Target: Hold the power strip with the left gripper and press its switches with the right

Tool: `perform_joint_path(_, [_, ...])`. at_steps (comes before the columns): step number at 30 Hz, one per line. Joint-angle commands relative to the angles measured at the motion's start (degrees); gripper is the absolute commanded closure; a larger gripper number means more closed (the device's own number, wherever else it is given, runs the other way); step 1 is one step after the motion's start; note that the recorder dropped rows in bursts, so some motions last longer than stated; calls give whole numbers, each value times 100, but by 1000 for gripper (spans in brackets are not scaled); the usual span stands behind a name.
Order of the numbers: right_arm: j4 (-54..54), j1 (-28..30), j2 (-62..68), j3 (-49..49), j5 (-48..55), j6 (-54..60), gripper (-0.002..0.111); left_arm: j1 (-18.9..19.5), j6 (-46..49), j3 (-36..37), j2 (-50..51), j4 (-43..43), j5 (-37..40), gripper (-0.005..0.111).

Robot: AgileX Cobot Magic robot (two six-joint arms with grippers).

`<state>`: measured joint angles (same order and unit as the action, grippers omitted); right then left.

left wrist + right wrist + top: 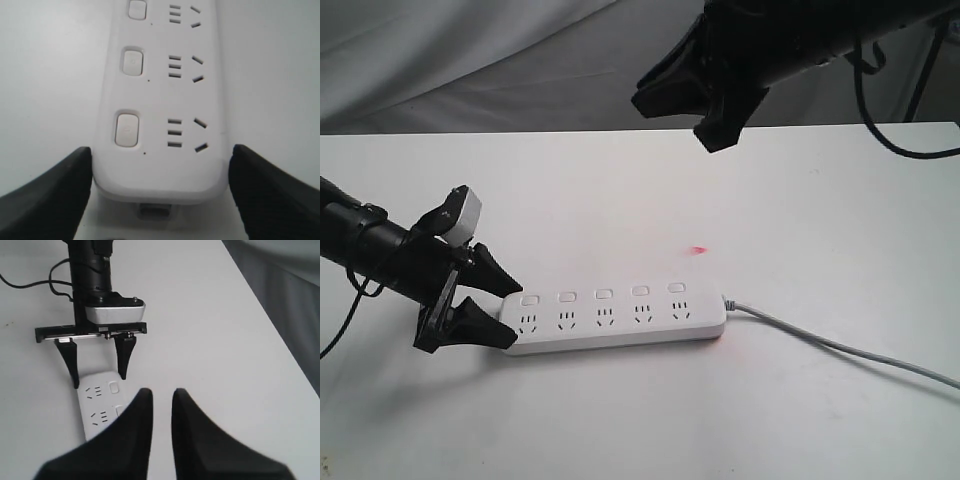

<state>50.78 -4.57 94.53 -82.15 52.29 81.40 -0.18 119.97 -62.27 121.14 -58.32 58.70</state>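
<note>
The white power strip lies flat on the table, its grey-white cord running off to the right. Its five switches sit in a row above the sockets. My left gripper is at the strip's left end, one black finger pressed on each long side, shut on it. The left wrist view shows the strip's end between the fingers and the nearest switch. My right gripper hangs high above the strip, touching nothing. Its fingers stand almost together, with a thin gap and nothing between them.
The white table ends at a back edge before a pale cloth backdrop. A small red spot shows on the table behind the strip's right end. In the right wrist view the table's back edge runs past the grey backdrop.
</note>
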Motion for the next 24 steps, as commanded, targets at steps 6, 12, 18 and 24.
perform_joint_path(6, [422, -7, -164, 36, 1000, -377, 102, -48, -6, 67, 144, 444, -347, 59])
perform_joint_path(12, [422, -7, -148, 36, 964, -377, 102, -48, -6, 67, 144, 444, -347, 59])
perform_joint_path(18, [422, -7, -148, 36, 964, -377, 102, -48, -6, 67, 144, 444, -347, 59])
perform_joint_path(24, [116, -7, -148, 36, 841, -377, 102, -48, -6, 67, 144, 444, -347, 59])
